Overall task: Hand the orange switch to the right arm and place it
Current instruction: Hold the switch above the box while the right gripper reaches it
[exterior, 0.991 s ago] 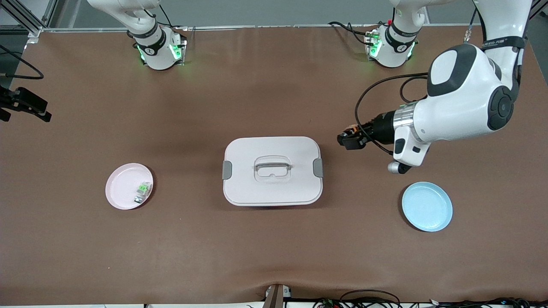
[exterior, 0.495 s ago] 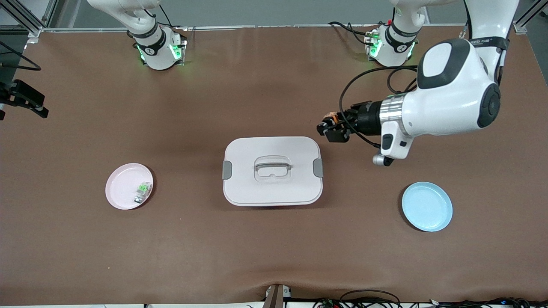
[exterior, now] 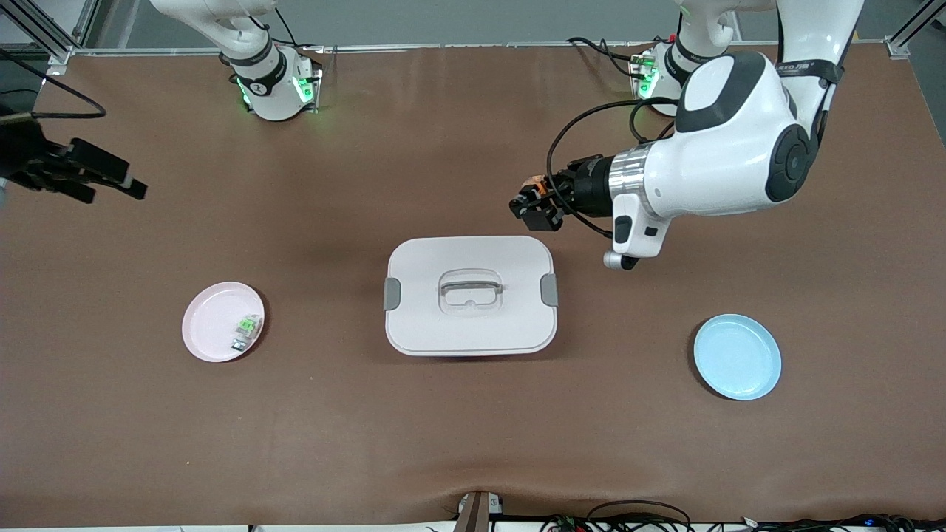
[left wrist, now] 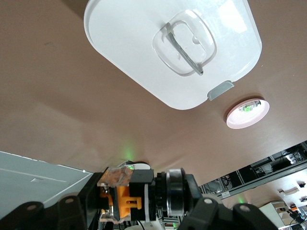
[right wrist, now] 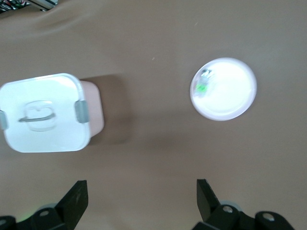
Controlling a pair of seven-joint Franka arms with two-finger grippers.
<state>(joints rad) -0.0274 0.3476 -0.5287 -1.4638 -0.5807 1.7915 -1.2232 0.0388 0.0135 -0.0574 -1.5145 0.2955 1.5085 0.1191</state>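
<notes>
Orange switch: a tiny black-and-orange push-button part with a clear casing at one end, clamped between the fingers of the left gripper, held up over the bare tabletop. In the left wrist view the switch lies crosswise between the two fingers, its orange end at the left one and its black round end at the right one. Right arm: white, jointed, dark-banded; its gripper hangs with fingers spread wide, nothing between them.
</notes>
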